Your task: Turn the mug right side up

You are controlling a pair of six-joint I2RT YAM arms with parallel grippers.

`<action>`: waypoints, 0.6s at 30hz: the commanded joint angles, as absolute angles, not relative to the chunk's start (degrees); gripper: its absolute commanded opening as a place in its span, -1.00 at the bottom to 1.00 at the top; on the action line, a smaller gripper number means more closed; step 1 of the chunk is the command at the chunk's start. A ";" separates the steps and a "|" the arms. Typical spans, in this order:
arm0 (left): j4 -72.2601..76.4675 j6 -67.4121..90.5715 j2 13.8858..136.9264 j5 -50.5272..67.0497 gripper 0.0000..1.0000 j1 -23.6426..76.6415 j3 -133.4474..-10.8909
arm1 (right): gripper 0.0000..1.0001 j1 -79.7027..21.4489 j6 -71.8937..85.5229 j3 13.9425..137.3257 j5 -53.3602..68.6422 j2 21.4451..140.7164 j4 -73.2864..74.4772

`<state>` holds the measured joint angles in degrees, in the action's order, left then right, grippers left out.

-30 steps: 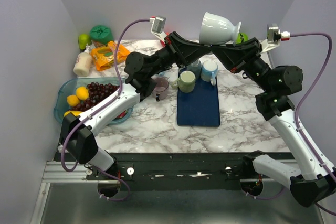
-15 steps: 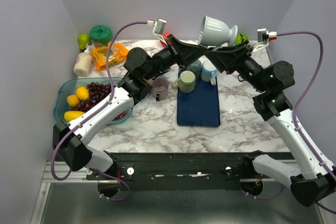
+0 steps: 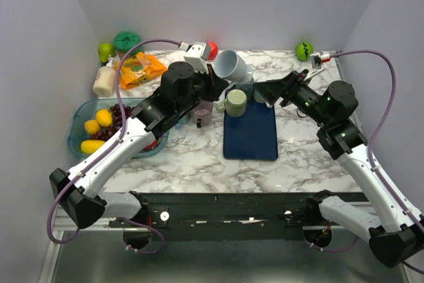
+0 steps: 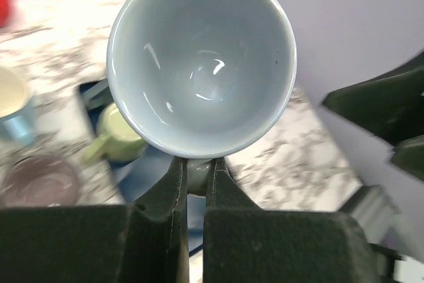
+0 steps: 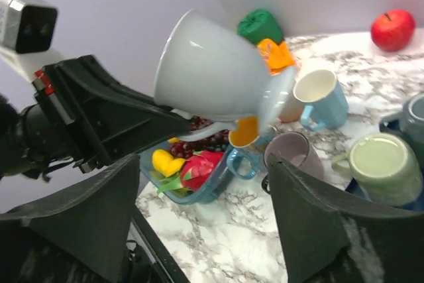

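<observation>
Left gripper [image 4: 197, 164] was pinched on handle of pale mug [image 4: 202, 57]. Contact spot was mostly hidden between my own fingers [image 4: 156, 230]. Mug hung in air over far end of navy mat [image 3: 250, 130], tipped on its side, mouth facing left wrist camera. Handle was partly in sight in that view, table behind blurred. Right gripper [image 3: 265, 91] was spread wide, holding nothing, just right of mug and apart from it. From above, held mug covered part of cup behind it. Green mug [image 3: 233, 102] sat just nearer, on mat.
</observation>
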<state>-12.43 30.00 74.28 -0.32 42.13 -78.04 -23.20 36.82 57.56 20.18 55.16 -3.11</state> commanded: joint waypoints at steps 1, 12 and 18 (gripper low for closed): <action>-23.36 22.68 68.04 -14.93 -1.00 42.36 -78.66 | 0.81 -23.29 32.52 56.95 12.14 54.14 6.40; -35.33 26.98 60.21 -27.51 -1.00 42.28 -64.71 | 1.00 -23.38 30.94 60.29 7.73 60.73 11.69; -36.91 30.23 58.01 -27.77 -1.00 42.28 -58.03 | 1.00 -23.38 32.69 60.64 9.32 64.16 12.30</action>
<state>-38.63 27.27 60.84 -23.92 42.13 -60.55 -23.20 32.03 58.72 9.65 62.85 10.63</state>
